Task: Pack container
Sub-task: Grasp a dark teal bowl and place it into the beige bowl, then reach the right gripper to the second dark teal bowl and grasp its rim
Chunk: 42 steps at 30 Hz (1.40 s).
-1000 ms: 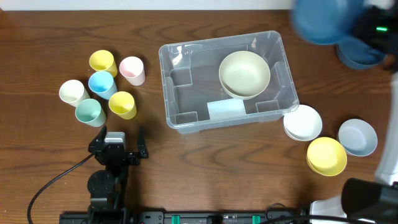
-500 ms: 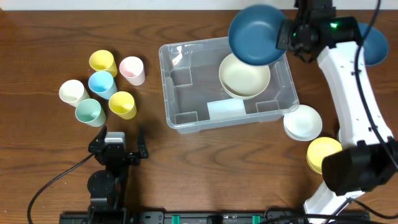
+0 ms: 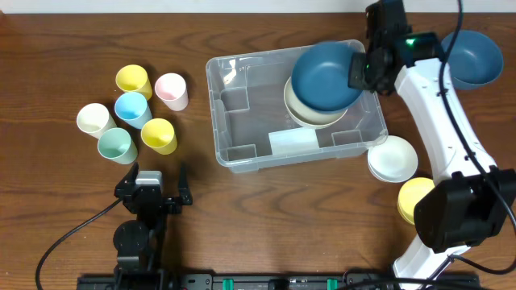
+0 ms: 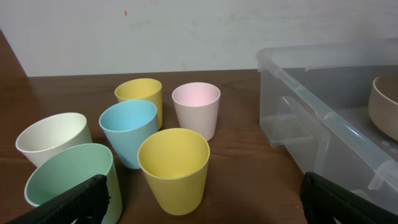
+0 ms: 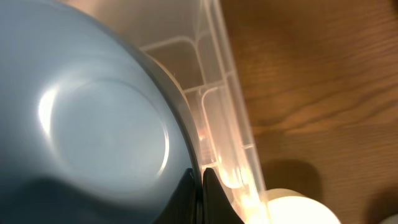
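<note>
large clear rectangular plastic container (image 3: 216, 105) rests on the table (image 3: 266, 209), with a pale cream round bowl (image 3: 305, 118) in its right half. right hand (image 3: 360, 72) is clamped on the rim of a dark blue round bowl (image 3: 325, 74) just above. centre it over the cream bowl, lower it level, and let go only once it is nested.

Six cups clustered on the table (image 4: 249, 162): front yellow cup (image 4: 173, 168), blue cup (image 4: 129, 140), pink cup (image 4: 196, 109), back yellow cup (image 4: 138, 98), white cup (image 4: 53, 138), green cup (image 4: 69, 183). Container (image 4: 323, 106) to the right, with what is probably a cream bowl (image 4: 385, 112) inside, cut off by the frame. Left gripper (image 4: 204, 190) has its fingers spread wide at the bottom corners.
</note>
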Tool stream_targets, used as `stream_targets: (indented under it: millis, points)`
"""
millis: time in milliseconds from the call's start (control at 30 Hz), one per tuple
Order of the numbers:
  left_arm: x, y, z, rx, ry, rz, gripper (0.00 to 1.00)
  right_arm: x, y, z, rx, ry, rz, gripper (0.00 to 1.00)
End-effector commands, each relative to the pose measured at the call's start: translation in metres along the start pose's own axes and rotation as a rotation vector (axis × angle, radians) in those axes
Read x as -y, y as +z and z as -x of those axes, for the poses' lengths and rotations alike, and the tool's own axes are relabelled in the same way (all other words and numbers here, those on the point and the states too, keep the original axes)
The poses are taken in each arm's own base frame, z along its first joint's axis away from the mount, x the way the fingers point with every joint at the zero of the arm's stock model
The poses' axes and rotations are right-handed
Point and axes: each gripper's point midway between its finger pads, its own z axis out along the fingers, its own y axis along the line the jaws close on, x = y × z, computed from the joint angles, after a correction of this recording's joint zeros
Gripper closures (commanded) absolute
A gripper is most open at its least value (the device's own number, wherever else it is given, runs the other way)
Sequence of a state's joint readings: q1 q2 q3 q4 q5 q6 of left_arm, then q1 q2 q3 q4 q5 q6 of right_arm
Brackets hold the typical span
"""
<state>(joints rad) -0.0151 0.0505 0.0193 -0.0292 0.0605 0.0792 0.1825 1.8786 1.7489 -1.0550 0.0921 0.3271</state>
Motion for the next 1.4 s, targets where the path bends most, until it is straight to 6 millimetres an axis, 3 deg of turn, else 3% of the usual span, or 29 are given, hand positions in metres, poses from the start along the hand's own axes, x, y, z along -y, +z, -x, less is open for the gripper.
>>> stream_targets:
  millis: [0,433,533,567,767,900,1000,1100,1200,1367]
  points:
    - [0.001,0.001,-0.016,-0.053,0.003,-0.003,0.02,-0.008,0.01,-0.01,-0.017,-0.019,0.034,0.99]
    - [0.001,0.001,-0.016,-0.053,0.002,-0.003,0.02,-0.014,0.036,-0.018,-0.01,-0.017,0.075,0.98]
    - [0.001,0.001,-0.016,-0.053,0.003,-0.003,0.02,-0.014,0.038,-0.019,-0.011,-0.018,0.074,0.75]
    - [0.001,0.001,-0.016,-0.053,0.002,-0.003,0.02,-0.014,0.038,-0.02,-0.011,-0.018,0.074,0.72]
    - [0.001,0.001,-0.016,-0.053,0.002,-0.003,0.02,-0.016,0.038,-0.016,0.003,-0.044,0.082,0.71]
    - [0.001,0.001,-0.016,-0.053,0.002,-0.003,0.02,-0.021,0.023,-0.003,0.046,-0.06,0.112,0.74]
    - [0.001,0.001,-0.016,-0.053,0.003,-0.003,0.02,-0.023,-0.014,0.023,0.129,-0.045,0.14,0.74]
    - [0.001,0.001,-0.016,-0.053,0.003,-0.003,0.02,-0.005,-0.057,0.053,0.231,0.0,0.138,0.69]
    - [0.001,0.001,-0.016,-0.053,0.002,-0.003,0.02,0.036,-0.08,0.075,0.287,0.08,0.092,0.67]
    - [0.001,0.001,-0.016,-0.053,0.002,-0.003,0.02,0.124,-0.075,0.082,0.293,0.269,-0.029,0.7]
